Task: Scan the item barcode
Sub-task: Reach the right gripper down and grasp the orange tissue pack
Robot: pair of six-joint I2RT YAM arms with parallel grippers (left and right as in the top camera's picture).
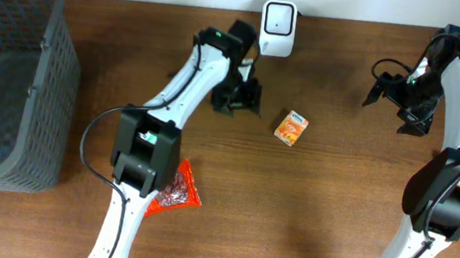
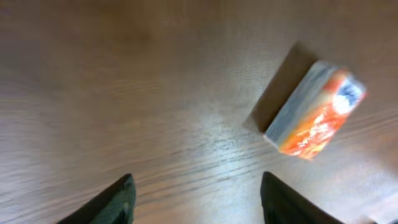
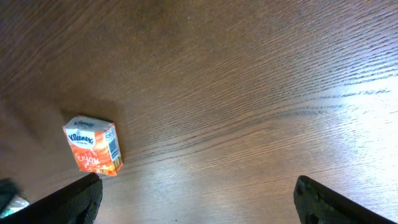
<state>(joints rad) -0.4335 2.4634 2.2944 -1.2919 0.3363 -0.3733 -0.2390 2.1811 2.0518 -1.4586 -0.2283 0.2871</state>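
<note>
Basket (image 1: 59,92) of grey plastic lattice stands at left, only its own floor showing. The boxy orange tissue pack (image 1: 291,127) lies flat on the wooden table (image 1: 334,210) near the white scanner (image 1: 278,17), long axis slightly tilted, logo end toward it. Both the left gripper (image 2: 196,199) and right gripper (image 3: 196,196) gape, holding nothing.
</note>
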